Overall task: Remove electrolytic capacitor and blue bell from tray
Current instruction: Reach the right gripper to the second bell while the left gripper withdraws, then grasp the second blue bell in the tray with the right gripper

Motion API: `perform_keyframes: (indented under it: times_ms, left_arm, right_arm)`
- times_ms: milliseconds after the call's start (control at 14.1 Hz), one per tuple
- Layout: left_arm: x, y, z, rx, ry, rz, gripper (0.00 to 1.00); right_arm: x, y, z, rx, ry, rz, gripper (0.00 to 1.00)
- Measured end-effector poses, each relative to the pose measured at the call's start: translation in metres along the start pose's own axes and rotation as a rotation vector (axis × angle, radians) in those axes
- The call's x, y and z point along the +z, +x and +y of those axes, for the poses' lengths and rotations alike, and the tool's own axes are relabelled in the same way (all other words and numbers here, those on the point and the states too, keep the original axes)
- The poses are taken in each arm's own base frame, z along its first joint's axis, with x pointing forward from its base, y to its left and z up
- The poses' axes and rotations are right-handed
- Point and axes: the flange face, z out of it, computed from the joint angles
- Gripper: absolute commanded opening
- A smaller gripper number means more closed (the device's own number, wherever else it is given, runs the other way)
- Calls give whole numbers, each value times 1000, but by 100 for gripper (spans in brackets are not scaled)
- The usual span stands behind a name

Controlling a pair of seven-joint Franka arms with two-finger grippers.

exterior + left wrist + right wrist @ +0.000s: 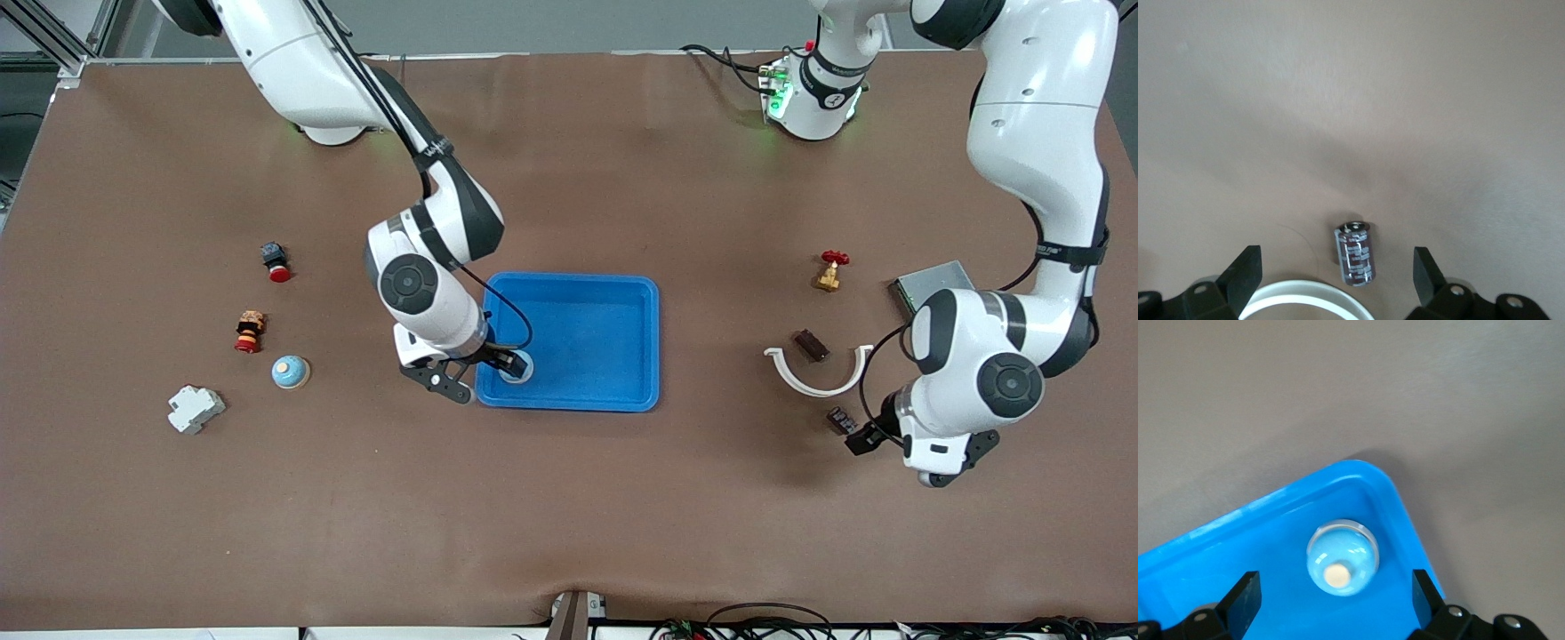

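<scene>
A light blue bell [524,372] with a cream button sits in the blue tray [622,293], in the corner nearest the front camera at the right arm's end. My right gripper [505,360] hangs open just above it, and the bell [1341,557] shows between its spread fingers [1245,597] in the right wrist view. A small dark capacitor [839,420] lies on the brown table at the left arm's end. My left gripper [861,436] is open, well above it. In the left wrist view the capacitor [1355,253] lies between the open fingers [1425,273], untouched.
A white curved clip [818,378] lies beside the capacitor, also in the left wrist view [1305,297]. Near it are a brown block [810,345], a brass valve [830,270] and a grey box [929,284]. A second blue bell [291,372], two red push-buttons [276,260] [250,331] and a white breaker [195,409] lie at the right arm's end.
</scene>
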Motion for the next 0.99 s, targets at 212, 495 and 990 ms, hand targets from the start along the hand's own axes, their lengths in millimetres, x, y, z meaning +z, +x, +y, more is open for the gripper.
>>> perform_keyframes:
  times_ms: [212, 495, 990]
  left_arm:
    - [-50, 14, -21, 46, -7, 35, 100]
    - [-113, 12, -42, 90, 19, 36, 100]
    - [-237, -32, -69, 138, 38, -11, 100]
  right_arm:
    - [26, 2, -3, -4, 3, 12, 100]
    - [44, 3, -2, -10, -7, 18, 100]
    - [57, -18, -11, -75, -40, 32, 100]
